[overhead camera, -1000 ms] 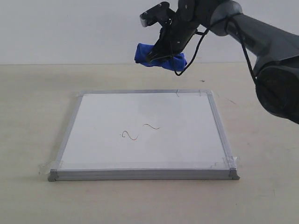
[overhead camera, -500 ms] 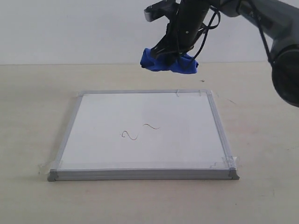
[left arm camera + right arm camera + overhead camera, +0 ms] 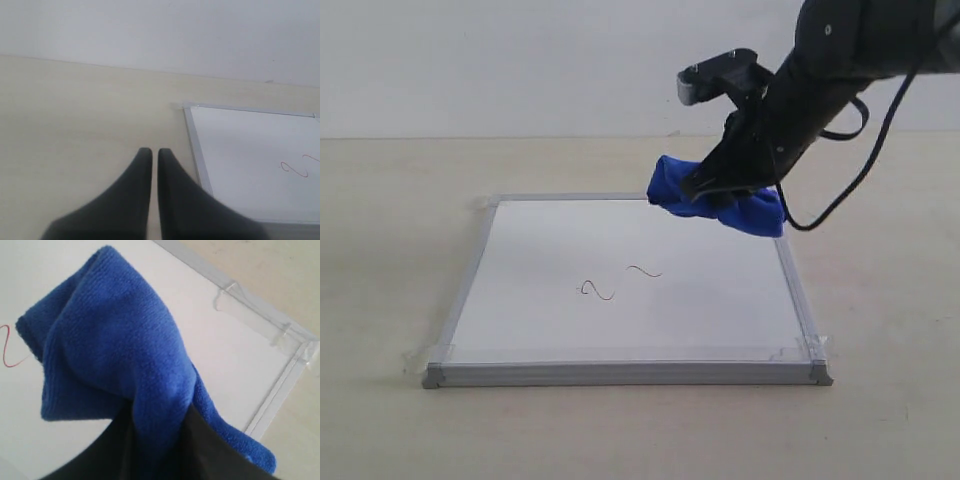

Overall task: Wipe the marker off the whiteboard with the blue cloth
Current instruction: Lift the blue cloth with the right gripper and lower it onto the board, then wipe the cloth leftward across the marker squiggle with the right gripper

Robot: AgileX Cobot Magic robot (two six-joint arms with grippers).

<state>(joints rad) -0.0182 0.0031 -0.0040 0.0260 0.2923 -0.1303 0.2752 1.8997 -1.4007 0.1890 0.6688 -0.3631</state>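
Note:
The whiteboard (image 3: 550, 330) lies flat on the table, silver frame around it. Two thin dark marker squiggles (image 3: 620, 282) sit near its middle. My right gripper (image 3: 720, 190) is shut on the blue cloth (image 3: 720, 205) and holds it over the board's far right corner, above the surface. In the right wrist view the blue cloth (image 3: 115, 350) hangs from the jaws over the whiteboard (image 3: 210, 355), with part of a marker squiggle (image 3: 7, 352) at the edge. My left gripper (image 3: 151, 152) is shut and empty, over bare table beside the whiteboard (image 3: 250, 165); the marker squiggle (image 3: 295, 167) shows there.
The beige table (image 3: 400, 200) surrounds the board on all sides. Clear tape (image 3: 810, 348) sits at the board's corners. A pale wall (image 3: 470, 60) stands behind the table.
My right arm has moved level and to the right with the blue cloth, from behind the board to over its far right corner. The board and squiggles have not moved.

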